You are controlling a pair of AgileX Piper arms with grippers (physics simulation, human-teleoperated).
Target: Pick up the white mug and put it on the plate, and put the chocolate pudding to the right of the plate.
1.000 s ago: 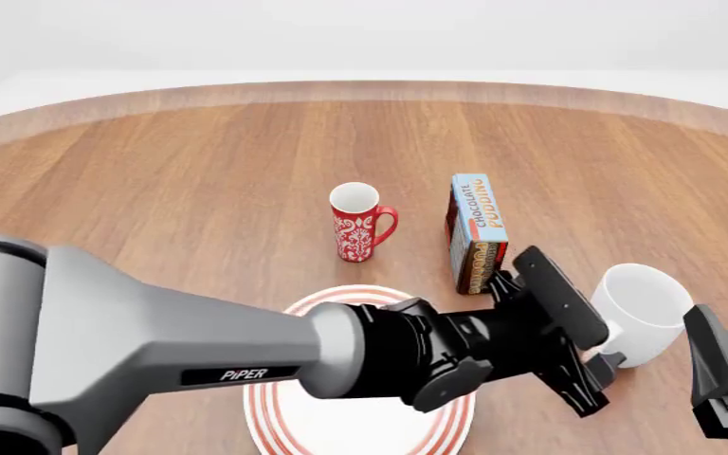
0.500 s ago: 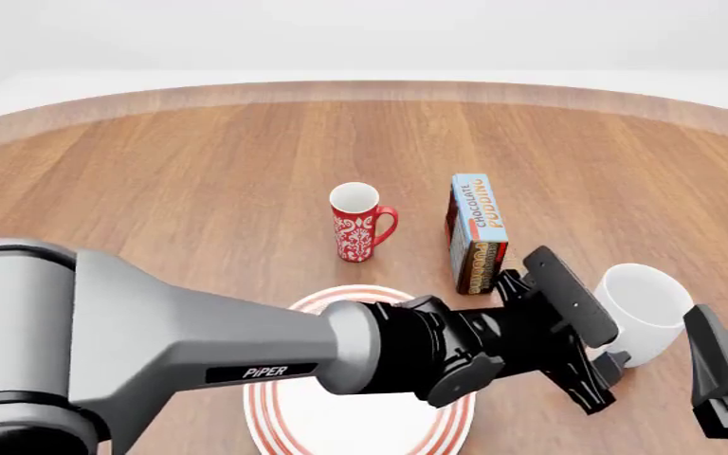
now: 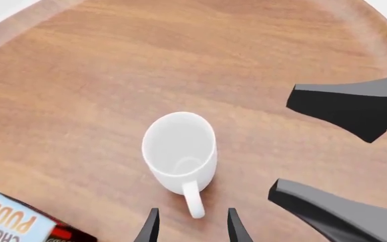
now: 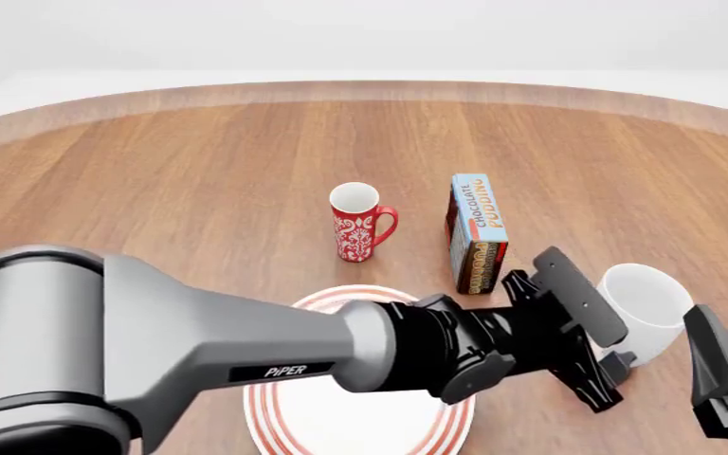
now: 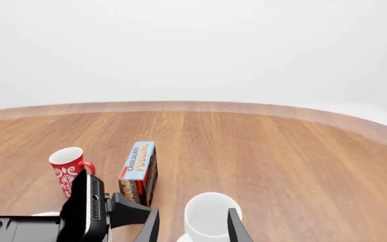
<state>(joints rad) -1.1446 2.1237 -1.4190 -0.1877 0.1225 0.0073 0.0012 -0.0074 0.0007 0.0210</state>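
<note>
Wood-grain brown covers the round table [image 4: 212, 161], and my left arm [image 4: 187, 360] sweeps across it from the near left, reaching over the red-ringed plate [image 4: 276, 417], which lies at the near edge mostly hidden beneath that arm. Further back, near the middle, the red patterned mug [image 4: 356, 223] stands upright with its handle turned to the right. Just right of it, apart from it, the chocolate pudding box [image 4: 477, 233] stands on a long edge, its light-blue face tilted upward. It sits behind the plate's right side. My left gripper [image 4: 588, 334] hovers to the right of the plate with its jaws spread wide, the fingertips just short of the white mug's handle without closing on it. The white mug [image 4: 643, 301] stands upright on the table, right of the pudding box and well off the plate. At the far right my right gripper [image 4: 722, 384] hangs just beside the white mug, fingers parted and holding nothing.
</note>
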